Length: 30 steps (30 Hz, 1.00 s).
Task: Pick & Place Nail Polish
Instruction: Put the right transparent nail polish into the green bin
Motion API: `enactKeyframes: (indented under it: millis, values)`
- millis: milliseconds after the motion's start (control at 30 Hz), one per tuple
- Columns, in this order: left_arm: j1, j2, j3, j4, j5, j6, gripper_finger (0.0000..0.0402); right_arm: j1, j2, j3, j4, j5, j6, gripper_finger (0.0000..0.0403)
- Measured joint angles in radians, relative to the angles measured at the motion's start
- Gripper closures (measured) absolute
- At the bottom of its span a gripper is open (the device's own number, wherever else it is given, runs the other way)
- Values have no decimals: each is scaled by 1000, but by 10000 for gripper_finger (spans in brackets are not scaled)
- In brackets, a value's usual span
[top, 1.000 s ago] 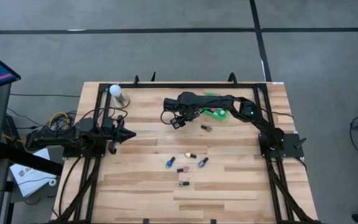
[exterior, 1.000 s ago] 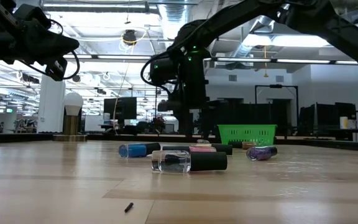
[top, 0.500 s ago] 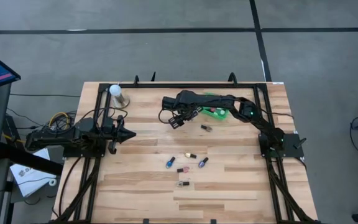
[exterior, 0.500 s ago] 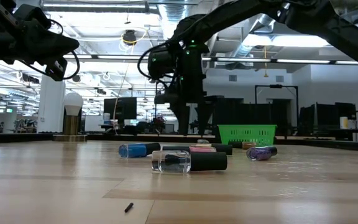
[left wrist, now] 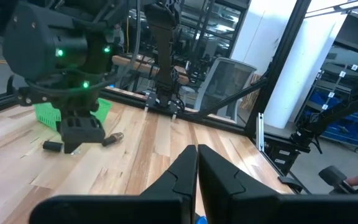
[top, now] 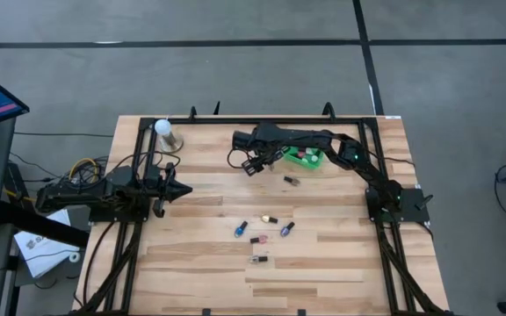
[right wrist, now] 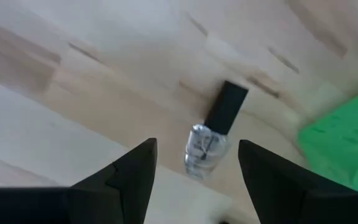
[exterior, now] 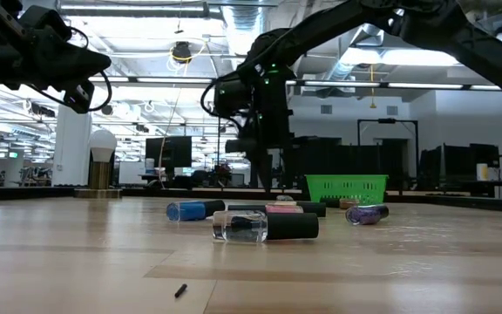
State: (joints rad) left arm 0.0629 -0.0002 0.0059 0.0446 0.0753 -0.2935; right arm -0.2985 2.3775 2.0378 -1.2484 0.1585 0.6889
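Observation:
Several nail polish bottles lie on their sides on the wooden table: a group near the middle [top: 262,230] and one brownish bottle [top: 291,181] near the green basket [top: 306,157]. In the right wrist view a clear bottle with a black cap [right wrist: 211,134] lies flat on the wood. My right gripper [right wrist: 197,152] points down over it, open, with a finger to each side and clear of it. My left gripper [left wrist: 197,152] is shut on nothing and points level, pulled back at the table's left side [top: 178,189].
A white ball-topped stand [top: 167,132] is at the far left corner. The green basket [exterior: 347,187] sits just right of my right gripper [exterior: 264,179]. Blue [exterior: 186,210], clear [exterior: 264,227] and purple [exterior: 366,214] bottles lie nearer the front. Black frame rails run along the table's edges.

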Motion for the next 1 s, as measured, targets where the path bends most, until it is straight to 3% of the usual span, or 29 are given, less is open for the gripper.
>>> enactKeyframes:
  millis: [500, 833, 1000]
  values:
    - [0, 0, 0, 0, 0, 0, 393, 16, -4, -96, 98, -31, 16, 189]
    - [0, 0, 0, 0, 0, 0, 393, 33, -3, -96, 113, -40, -15, 308]
    - [0, 0, 0, 0, 0, 0, 393, 41, -4, -96, 109, -44, -12, 317]
